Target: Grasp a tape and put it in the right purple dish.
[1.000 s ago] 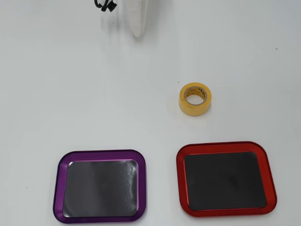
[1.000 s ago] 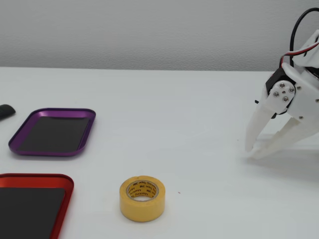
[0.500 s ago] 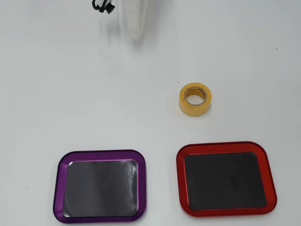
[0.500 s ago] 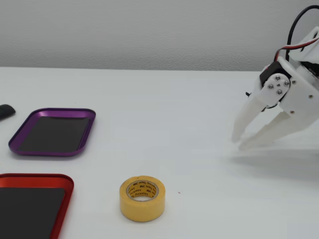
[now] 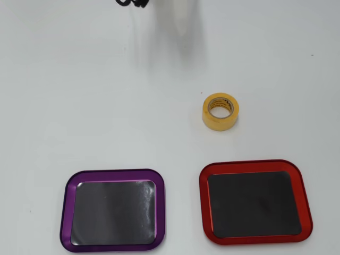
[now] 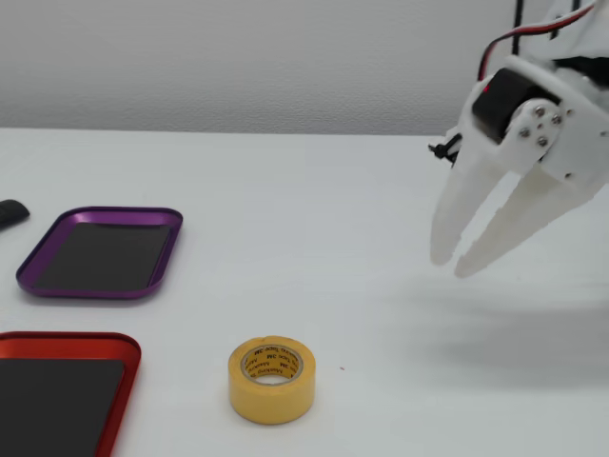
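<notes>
- The tape [image 5: 220, 111] [image 6: 271, 379] stood as the landmark, lying flat on the white table [image 5: 79, 106] [image 6: 285, 190] with its tan core hole facing up; nothing touched it.
- The gripper [image 6: 447, 261] hung in the air, up and to the right of the tape in the fixed view, well apart from it; its two white fingers pointed down and a little leftward; their tips stood slightly parted with a narrow gap between them, and they held nothing.
- In the overhead view the gripper [image 5: 179, 24] showed only as a pale blur at the top edge, above and left of the tape; its jaw state could not be read there.
- The purple dish [image 5: 64, 212] [image 6: 171, 249] lay below and well to the left of the tape in the overhead view; in the fixed view it sat up and left of the tape; its black inner surface was bare.
- The red tray [image 5: 202, 202] [image 6: 128, 371] lay just below the tape in the overhead view, near but not touching; in the fixed view it sat directly left of the tape.
- A small dark object [image 6: 11, 213] lay at the far left edge of the fixed view, well apart from the tape; too little showed to tell what it was.
</notes>
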Available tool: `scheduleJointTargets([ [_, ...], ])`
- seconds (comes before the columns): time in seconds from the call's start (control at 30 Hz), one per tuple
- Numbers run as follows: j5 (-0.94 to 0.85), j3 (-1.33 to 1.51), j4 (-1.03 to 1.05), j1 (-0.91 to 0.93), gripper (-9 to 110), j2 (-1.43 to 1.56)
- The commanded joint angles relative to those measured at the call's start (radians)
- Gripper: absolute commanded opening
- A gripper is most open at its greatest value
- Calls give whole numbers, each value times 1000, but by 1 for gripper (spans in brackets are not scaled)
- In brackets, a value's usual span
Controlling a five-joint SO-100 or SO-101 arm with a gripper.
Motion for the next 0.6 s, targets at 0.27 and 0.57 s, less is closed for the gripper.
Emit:
scheduleJointTargets([
  [0.27, -6, -476, -8, -12, 15, -660],
  [0.57, -11, -545, -28, -14, 16, -729],
])
